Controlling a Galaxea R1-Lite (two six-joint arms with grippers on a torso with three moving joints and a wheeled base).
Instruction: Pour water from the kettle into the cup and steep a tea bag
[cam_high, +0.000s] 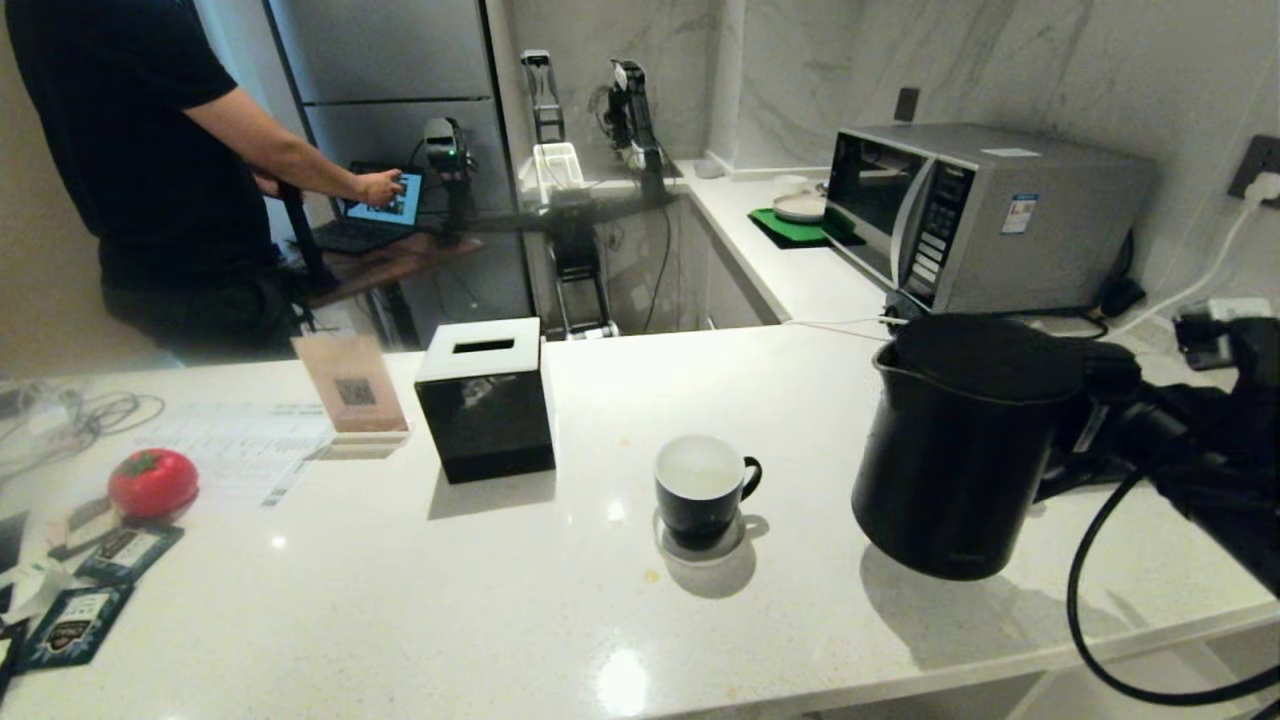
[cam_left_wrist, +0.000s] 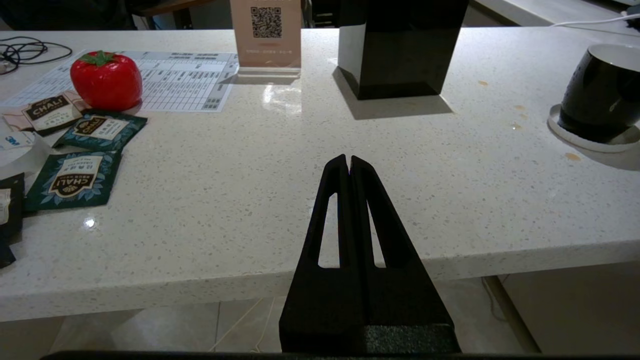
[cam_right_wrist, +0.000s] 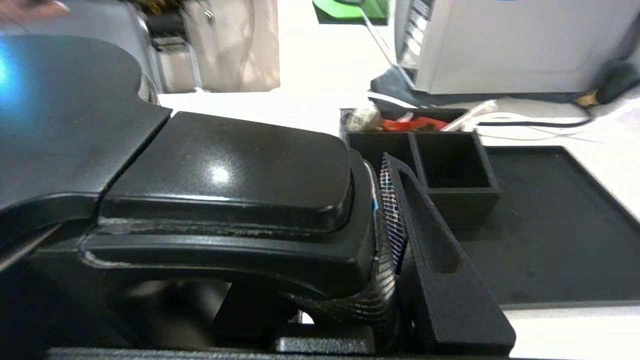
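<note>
The tall matte-black kettle (cam_high: 950, 450) is at the right of the white counter, leaning slightly, its spout side facing the cup. My right gripper (cam_high: 1110, 385) is shut on the kettle's black loop handle (cam_right_wrist: 240, 200); in the right wrist view only one finger (cam_right_wrist: 425, 220) of the right gripper (cam_right_wrist: 350, 210) shows, pressed against the handle. The black cup (cam_high: 702, 490), white inside, stands on a white coaster left of the kettle and also shows as the cup (cam_left_wrist: 600, 95). My left gripper (cam_left_wrist: 349, 160) hangs shut and empty before the counter's front edge. The tea bags, in sachets, are at the left of the counter; the water is out of view.
A black tissue box (cam_high: 485, 400), a QR sign (cam_high: 350, 385), a red tomato-shaped thing (cam_high: 152, 483) and teal sachets (cam_high: 75, 620) sit left of the cup. A microwave (cam_high: 980, 215) stands behind the kettle. A low black tray (cam_right_wrist: 550, 225) lies nearby. A person (cam_high: 130, 150) works at the back left.
</note>
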